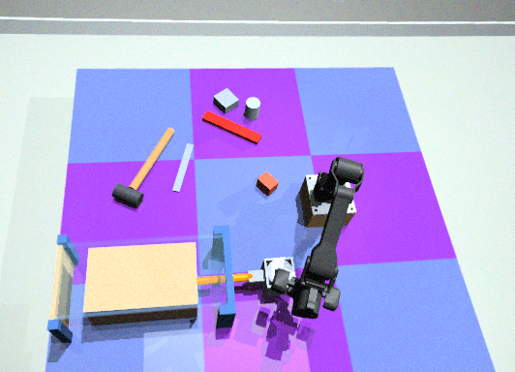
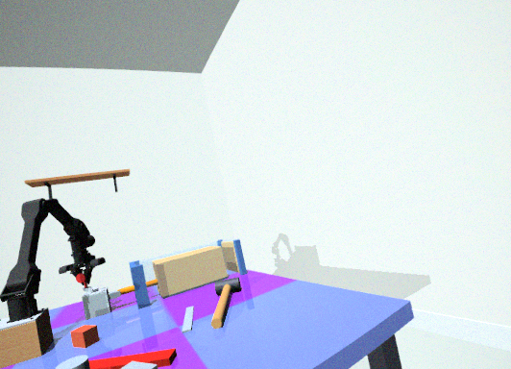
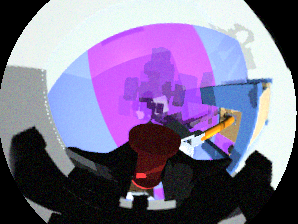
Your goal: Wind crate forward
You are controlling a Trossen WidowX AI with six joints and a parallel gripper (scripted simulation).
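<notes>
Claw (image 1: 286, 287) (image 2: 83, 279) (image 3: 149, 135): clamped on red knob (image 2: 81, 278) (image 3: 154, 142) | crate (image 1: 140, 277) (image 2: 191, 271) (image 3: 230, 122): front edge short of blue frame (image 1: 227, 274) (image 2: 138, 283) (image 3: 225, 95)

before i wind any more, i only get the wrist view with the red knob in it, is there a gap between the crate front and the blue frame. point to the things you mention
Observer: Yes. From the top, the crate (image 1: 140, 275) (image 2: 192, 271) (image 3: 235, 134) stops short of the blue frame (image 1: 229, 294) (image 2: 138, 282) (image 3: 220, 92), and the orange strap (image 1: 208, 280) (image 2: 132, 289) (image 3: 215, 130) crosses the gap.

Operator: is it sitting flat

Observer: It looks flat; in the exterior view its long lower edge runs along the bench, with no visible tip.

Operator: where's the mallet

Observer: Outside the cubby; the top view shows the black-headed mallet (image 1: 148, 164) (image 2: 223, 304) beside a pale flat bar (image 1: 183, 168) (image 2: 188, 319).
</notes>
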